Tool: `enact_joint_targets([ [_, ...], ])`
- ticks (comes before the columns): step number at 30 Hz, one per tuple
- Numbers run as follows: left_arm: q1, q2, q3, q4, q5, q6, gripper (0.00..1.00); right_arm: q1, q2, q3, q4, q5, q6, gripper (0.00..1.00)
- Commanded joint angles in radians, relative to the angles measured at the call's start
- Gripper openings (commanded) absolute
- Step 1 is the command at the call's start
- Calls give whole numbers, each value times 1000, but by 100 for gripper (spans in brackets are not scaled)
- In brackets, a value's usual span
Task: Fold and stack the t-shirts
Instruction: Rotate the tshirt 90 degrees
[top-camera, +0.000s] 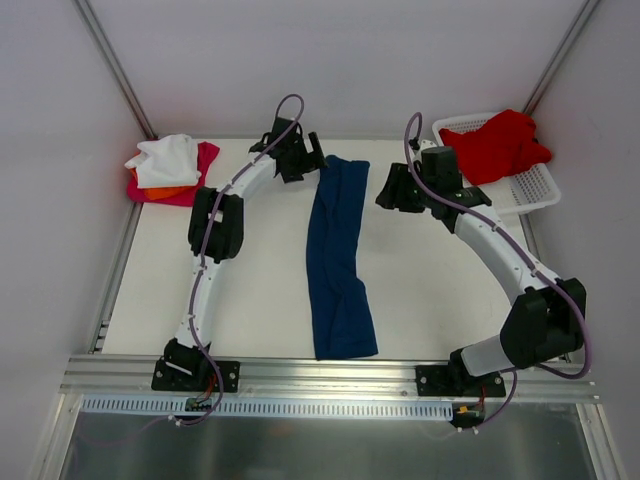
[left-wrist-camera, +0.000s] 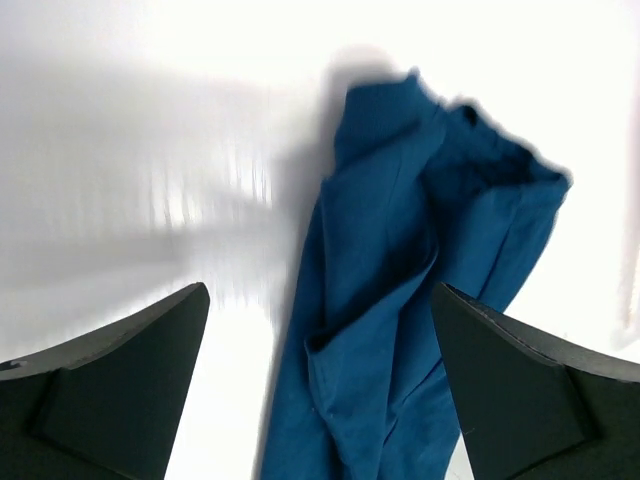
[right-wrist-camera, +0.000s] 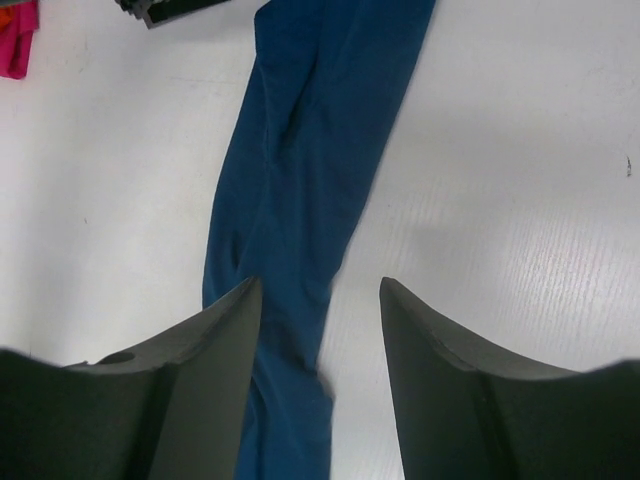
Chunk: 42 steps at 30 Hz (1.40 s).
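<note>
- A navy blue t-shirt (top-camera: 340, 260), folded into a long narrow strip, lies down the middle of the white table (top-camera: 250, 300), running from the far side toward the near edge.
- The left gripper (left-wrist-camera: 320, 290) hangs just left of the strip's far end, jaws wide apart and holding nothing.
- The right gripper (right-wrist-camera: 318, 282) hangs on the strip's other side, near the same end, jaws apart and gripping nothing; its wrist view shows the cloth between them.
- At the far left corner, a white t-shirt (top-camera: 165, 155) tops an orange t-shirt (top-camera: 165, 190) and a magenta t-shirt (top-camera: 205, 165).
- A red t-shirt (top-camera: 495, 145) sits heaped in the white lattice basket (top-camera: 535, 190) at far right.
</note>
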Motion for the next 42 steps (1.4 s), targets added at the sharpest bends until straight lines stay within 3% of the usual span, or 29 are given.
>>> enact_joint_targets([
  [1, 27, 23, 109, 1, -12, 1, 95, -11, -49, -22, 33, -43, -5, 55],
  [7, 44, 133, 227, -1, 92, -56, 92, -11, -66, -45, 38, -42, -2, 55],
  [21, 7, 182, 237, 0, 185, -82, 91, -11, -60, -53, 49, -49, 11, 55],
  [24, 1, 178, 231, -1, 189, -84, 79, -11, -60, -61, 56, -52, 15, 55],
  [25, -4, 179, 232, -1, 194, -85, 68, -11, -61, -62, 58, -49, 17, 55],
  [28, -9, 184, 232, 0, 204, -91, 54, -13, -53, -62, 58, -49, 15, 55],
  [29, -9, 187, 231, 4, 208, -96, 40, -13, -53, -65, 56, -49, 17, 55],
  [31, -9, 190, 232, 5, 215, -102, 26, -13, -52, -67, 58, -49, 17, 55],
  [32, -7, 189, 228, 4, 214, -102, 10, -13, -50, -68, 58, -49, 17, 55],
  [33, -9, 187, 225, 4, 211, -102, 4, -13, -52, -70, 58, -49, 18, 55],
  [34, -7, 185, 225, 4, 208, -102, 0, -13, -53, -70, 58, -49, 17, 55],
  [42, 39, 147, 166, 10, 183, -97, 0, -13, -61, -84, 67, -54, 23, 55],
])
